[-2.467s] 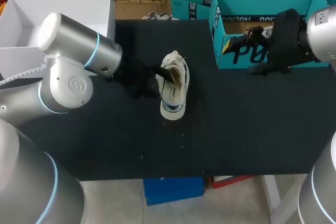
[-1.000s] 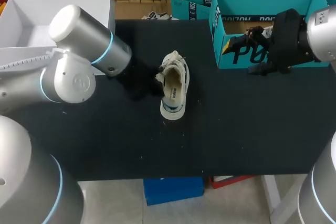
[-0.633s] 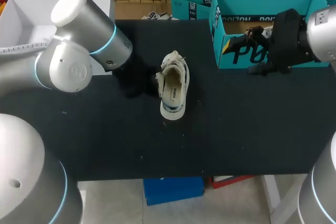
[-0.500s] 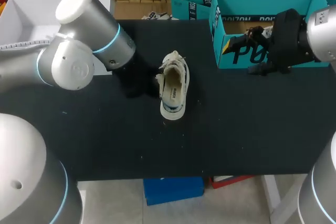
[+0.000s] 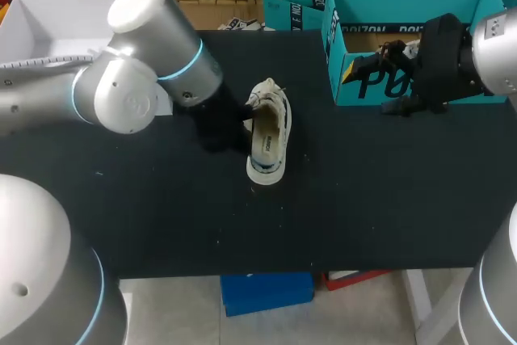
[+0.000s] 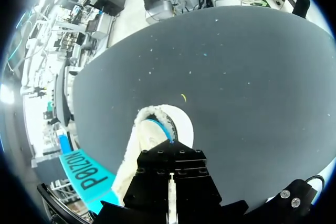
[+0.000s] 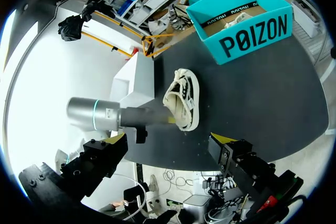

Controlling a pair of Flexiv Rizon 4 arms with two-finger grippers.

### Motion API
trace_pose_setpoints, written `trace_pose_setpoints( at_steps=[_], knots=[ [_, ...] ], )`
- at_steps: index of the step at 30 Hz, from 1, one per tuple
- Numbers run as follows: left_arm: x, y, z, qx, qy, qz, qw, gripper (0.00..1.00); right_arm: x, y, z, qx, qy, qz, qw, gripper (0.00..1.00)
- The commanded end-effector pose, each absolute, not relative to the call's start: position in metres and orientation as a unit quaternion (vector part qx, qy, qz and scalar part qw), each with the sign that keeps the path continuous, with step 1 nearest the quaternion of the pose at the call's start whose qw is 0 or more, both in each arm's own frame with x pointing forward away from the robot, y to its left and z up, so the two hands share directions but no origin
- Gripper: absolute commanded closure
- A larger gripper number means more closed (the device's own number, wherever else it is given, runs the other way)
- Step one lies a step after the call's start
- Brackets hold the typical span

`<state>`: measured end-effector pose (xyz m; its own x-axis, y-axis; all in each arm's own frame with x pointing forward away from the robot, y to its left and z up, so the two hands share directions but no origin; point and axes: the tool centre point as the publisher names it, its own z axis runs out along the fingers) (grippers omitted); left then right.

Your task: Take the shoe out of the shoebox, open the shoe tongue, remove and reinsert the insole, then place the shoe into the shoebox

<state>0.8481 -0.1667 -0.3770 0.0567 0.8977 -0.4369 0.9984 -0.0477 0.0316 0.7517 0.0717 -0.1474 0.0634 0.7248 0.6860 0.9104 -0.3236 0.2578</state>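
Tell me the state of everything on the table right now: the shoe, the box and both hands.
Shoe: out of the shoebox, upright on its sole on the table.
Shoebox: open at the top, at the table's far right.
Left hand: low at the shoe's side, shut.
Right hand: open, empty, by the shoebox.

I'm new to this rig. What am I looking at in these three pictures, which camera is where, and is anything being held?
This is a robot with two arms at a black table. The wide picture looks down from above and behind the robot. Each round picture comes from a camera on one arm's wrist. A white shoe lies on the table, outside the teal shoebox. The left hand is right at the shoe's side, but the pictures do not show whether it grips the shoe. The right hand hangs by the shoebox, open and empty.
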Motion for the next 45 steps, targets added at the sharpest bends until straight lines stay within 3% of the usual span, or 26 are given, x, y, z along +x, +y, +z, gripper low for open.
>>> trace_pose_setpoints(
  at_steps=[1, 11, 25, 45],
  knots=[
    [0.848, -0.174, -0.385, 0.711, 0.669, -0.149, 0.158, 1.00, 0.752, 0.073, -0.148, -0.719, -0.568, -0.380, 0.121, 0.00],
    [0.850, -0.176, -0.396, 0.714, 0.671, -0.145, 0.135, 1.00, 0.752, 0.073, -0.148, -0.719, -0.568, -0.380, 0.121, 0.00],
    [0.843, -0.175, -0.363, 0.737, 0.644, -0.164, 0.118, 1.00, 0.752, 0.073, -0.148, -0.719, -0.568, -0.380, 0.121, 0.00],
    [0.843, -0.192, -0.400, 0.750, 0.641, -0.129, 0.102, 1.00, 0.752, 0.073, -0.148, -0.719, -0.568, -0.380, 0.121, 0.00]
  ],
)
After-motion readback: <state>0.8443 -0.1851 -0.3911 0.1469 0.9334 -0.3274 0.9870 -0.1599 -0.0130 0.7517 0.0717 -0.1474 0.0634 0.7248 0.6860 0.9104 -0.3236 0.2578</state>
